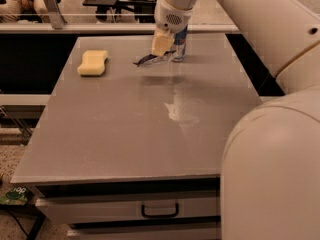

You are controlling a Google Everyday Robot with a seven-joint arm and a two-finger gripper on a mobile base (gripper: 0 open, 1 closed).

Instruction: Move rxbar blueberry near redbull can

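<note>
The rxbar blueberry [151, 60] is a flat dark blue wrapper at the far middle of the grey table [130, 129]. My gripper [161, 48], with pale yellow fingers, reaches down from above and is shut on the bar's middle, holding it low over the tabletop. The redbull can [181, 45], slim and silver-blue, stands upright just right of the gripper, partly hidden behind it. The bar's right end hangs in the air in front of the can.
A yellow sponge [93, 62] lies at the far left of the table. My large white arm [270, 134] fills the right side of the view. A drawer handle [160, 211] shows below the front edge. Chairs and a rail stand behind the table.
</note>
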